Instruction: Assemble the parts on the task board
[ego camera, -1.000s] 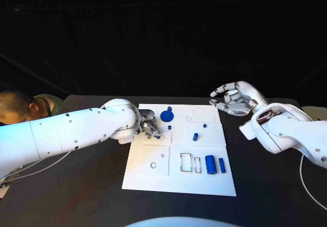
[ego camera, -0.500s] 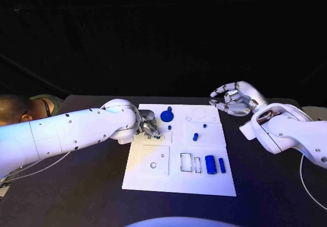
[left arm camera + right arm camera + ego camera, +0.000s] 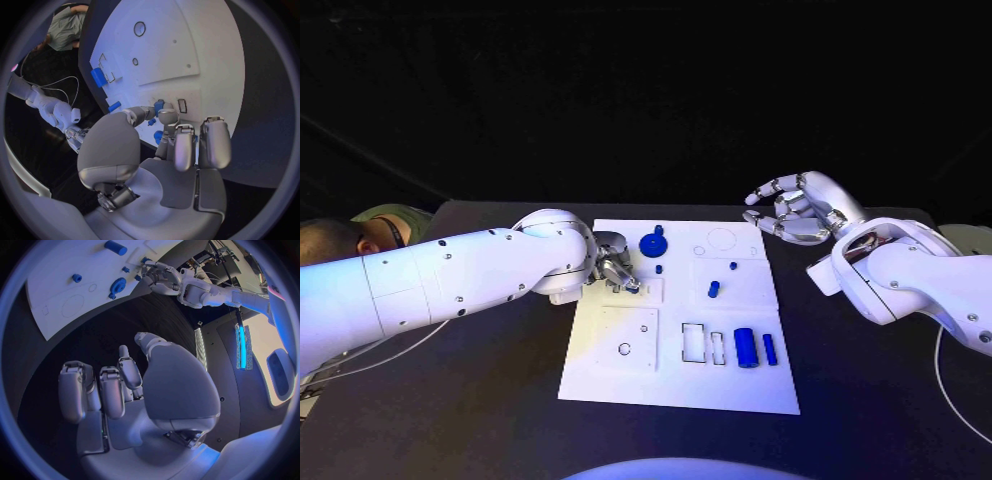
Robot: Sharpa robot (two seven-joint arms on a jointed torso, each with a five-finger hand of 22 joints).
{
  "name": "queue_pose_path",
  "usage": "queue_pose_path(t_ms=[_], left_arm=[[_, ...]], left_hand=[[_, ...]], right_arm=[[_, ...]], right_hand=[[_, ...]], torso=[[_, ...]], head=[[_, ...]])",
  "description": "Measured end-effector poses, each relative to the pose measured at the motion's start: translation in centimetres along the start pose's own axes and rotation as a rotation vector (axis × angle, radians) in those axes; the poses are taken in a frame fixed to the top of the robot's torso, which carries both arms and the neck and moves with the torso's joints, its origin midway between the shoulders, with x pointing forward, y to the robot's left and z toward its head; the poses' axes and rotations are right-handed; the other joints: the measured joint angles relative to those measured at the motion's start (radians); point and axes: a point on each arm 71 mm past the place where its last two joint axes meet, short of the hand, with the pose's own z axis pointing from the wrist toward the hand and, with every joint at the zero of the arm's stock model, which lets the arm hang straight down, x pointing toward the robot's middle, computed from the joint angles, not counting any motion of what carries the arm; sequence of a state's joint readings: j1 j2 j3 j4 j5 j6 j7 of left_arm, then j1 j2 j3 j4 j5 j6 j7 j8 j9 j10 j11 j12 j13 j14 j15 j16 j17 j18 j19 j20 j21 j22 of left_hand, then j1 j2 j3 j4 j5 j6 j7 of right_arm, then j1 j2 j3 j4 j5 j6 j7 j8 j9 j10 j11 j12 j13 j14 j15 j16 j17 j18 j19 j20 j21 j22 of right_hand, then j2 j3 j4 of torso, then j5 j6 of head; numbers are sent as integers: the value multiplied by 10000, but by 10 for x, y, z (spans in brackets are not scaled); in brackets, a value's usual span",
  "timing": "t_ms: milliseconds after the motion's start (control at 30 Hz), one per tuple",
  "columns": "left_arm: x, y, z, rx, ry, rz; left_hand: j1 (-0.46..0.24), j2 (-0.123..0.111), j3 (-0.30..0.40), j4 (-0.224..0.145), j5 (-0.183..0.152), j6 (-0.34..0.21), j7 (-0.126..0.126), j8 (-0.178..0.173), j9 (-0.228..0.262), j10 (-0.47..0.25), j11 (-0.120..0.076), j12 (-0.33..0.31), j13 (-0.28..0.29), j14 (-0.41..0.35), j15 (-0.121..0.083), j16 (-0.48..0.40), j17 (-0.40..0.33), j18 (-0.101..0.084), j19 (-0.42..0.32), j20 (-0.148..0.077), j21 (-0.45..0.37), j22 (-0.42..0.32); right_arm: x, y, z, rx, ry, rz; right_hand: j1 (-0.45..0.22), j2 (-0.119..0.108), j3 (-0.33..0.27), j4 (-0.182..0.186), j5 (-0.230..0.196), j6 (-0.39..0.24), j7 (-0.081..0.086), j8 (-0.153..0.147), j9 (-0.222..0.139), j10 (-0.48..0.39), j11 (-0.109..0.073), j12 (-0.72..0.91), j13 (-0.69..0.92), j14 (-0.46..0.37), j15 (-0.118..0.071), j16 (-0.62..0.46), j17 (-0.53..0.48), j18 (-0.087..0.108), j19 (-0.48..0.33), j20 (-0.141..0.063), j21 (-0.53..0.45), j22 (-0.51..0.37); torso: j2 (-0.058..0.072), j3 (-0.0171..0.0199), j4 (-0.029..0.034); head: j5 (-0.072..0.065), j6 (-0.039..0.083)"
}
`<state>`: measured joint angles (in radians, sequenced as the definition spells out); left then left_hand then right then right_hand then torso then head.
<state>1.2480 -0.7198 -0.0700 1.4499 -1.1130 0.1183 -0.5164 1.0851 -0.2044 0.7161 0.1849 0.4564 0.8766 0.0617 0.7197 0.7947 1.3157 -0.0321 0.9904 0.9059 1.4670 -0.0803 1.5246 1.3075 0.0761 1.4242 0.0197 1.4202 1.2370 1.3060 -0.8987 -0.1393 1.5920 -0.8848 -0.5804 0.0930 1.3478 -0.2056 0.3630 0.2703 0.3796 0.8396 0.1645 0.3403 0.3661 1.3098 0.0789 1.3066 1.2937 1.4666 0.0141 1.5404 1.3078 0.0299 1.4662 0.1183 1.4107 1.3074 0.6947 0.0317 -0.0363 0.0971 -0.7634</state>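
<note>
The white task board (image 3: pixel 678 385) lies in the middle of the table. My left hand (image 3: pixel 615 272) is held over its near-left upper part, thumb and a fingertip (image 3: pixel 167 116) pinching a small blue part (image 3: pixel 159 105) above the board. A blue disc-shaped part (image 3: pixel 653 244) stands just beyond that hand. Small blue pegs (image 3: pixel 714 289) sit mid-board. A thick blue cylinder (image 3: pixel 746 347) and a slim blue bar (image 3: pixel 769 348) lie at the right, beside rectangular slots (image 3: pixel 694 342). My right hand (image 3: pixel 790 210) hovers off the board's far right corner, fingers loosely bent and apart, holding nothing.
The board has a round recess (image 3: pixel 721 238) at its far right and a small hole (image 3: pixel 625 349) in its lower-left panel. Black tabletop (image 3: pixel 473 400) surrounds the board on all sides. In the right wrist view the board (image 3: pixel 59 295) and my left hand (image 3: pixel 164 277) lie beyond the fingers.
</note>
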Motion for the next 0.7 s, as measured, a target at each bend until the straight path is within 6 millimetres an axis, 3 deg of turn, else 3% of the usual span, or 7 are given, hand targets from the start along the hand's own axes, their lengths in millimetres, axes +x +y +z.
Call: queue_pose_path(t_ms=[700], left_arm=[[0,2,1,-33,145,-115]], left_hand=[[-89,-88,-1,-1,464,49,-48,113,117,37,-34,86,57,0,-72,39,-1,1,0,0,0,20]], right_arm=[[0,0,0,8,7,-1]], right_hand=[[0,0,0,0,0,0,0,0,0,0,0,0,0,0,0,0,-2,0,0,0,0,7]], torso=[[2,-5,8]], head=[[-12,-26]])
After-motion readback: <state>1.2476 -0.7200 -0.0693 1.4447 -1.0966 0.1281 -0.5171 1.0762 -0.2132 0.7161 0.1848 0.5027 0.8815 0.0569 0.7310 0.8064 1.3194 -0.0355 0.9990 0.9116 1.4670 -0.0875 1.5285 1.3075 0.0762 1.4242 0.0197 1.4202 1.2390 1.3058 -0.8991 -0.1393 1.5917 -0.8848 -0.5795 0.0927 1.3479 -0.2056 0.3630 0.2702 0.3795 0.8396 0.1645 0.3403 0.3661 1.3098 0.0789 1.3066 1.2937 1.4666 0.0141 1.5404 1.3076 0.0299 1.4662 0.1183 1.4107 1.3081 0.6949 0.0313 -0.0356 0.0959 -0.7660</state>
